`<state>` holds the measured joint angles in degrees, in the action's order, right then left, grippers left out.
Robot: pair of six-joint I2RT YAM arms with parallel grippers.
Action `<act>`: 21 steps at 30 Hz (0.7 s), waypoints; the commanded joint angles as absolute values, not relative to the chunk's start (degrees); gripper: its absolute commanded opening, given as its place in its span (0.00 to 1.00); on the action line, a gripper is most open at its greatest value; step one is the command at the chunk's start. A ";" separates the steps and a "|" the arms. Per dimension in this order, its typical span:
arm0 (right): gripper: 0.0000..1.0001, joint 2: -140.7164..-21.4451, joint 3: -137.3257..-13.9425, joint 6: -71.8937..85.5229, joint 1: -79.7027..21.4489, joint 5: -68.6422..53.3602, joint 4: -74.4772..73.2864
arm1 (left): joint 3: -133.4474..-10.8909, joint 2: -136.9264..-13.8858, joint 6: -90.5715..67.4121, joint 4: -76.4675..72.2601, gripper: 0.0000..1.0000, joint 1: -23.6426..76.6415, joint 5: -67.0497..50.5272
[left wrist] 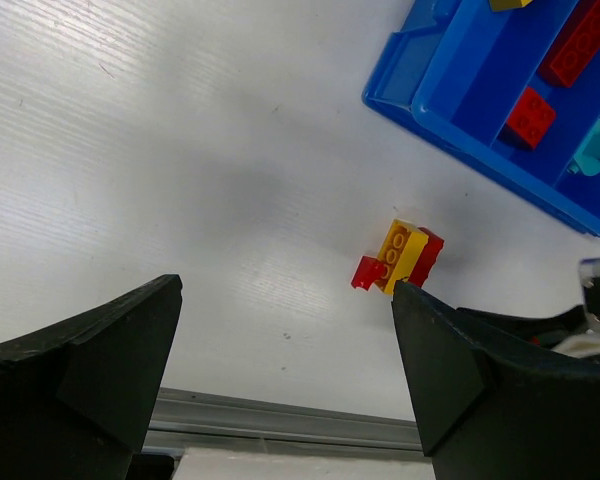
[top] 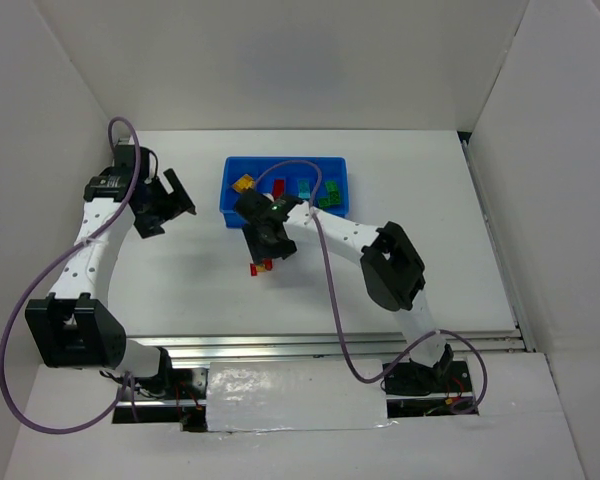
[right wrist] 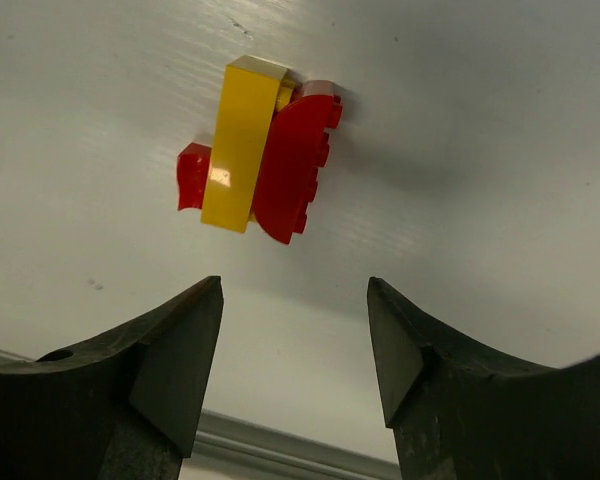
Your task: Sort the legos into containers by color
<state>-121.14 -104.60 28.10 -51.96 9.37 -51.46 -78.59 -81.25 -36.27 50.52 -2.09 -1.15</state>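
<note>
The containers, one blue tray (top: 226,200) holding legos (top: 330,197), sit just beyond the right pincer (right wrist: 295,300), whose jaws stand apart and empty. The left pincer (left wrist: 285,290) gapes wide, well off to that one's side. Just ahead of the right tips, a yellow brick (right wrist: 242,145) touches a red brick (right wrist: 292,165).

Bright, diffuse light from overhead leaves the white desk (top: 430,200) nearly washed out — shadows under the arms are soft and grey. Up close, the right pincer (right wrist: 295,295) looms dark and slightly blurred, while the red and yellow legos (right wrist: 255,150) stay sharp — small glare on the yellow, faint shadow to their right.
</note>
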 commanded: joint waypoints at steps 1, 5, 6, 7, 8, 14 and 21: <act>0.68 -123.48 -105.82 28.39 -51.86 9.58 -50.89 | -78.05 -80.24 -35.68 49.13 1.00 -2.02 -1.76; 0.76 -125.94 -108.28 28.21 -51.68 8.70 -50.63 | -77.78 -80.42 -35.25 48.69 0.99 -2.02 -2.81; 0.77 -126.90 -109.06 28.21 -51.68 8.27 -50.54 | -77.78 -80.51 -35.16 48.60 0.99 -2.02 -2.99; 0.77 -127.26 -109.51 28.30 -51.59 8.09 -50.36 | -77.70 -80.68 -35.07 48.43 1.00 -2.02 -3.16; 0.77 -127.53 -109.77 28.30 -51.59 8.09 -50.10 | -77.70 -80.68 -35.07 48.43 1.00 -2.02 -3.25; 0.75 -129.90 -111.44 28.91 -50.36 7.03 -48.78 | -77.26 -81.12 -34.72 48.25 0.99 -2.02 -4.22; 0.63 -132.71 -113.46 29.00 -48.78 4.75 -48.25 | -77.26 -81.56 -34.45 48.16 1.00 -2.02 -4.57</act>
<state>-131.20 -110.93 28.67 -49.54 5.69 -49.45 -77.36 -81.28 -35.94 49.25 -2.09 -3.55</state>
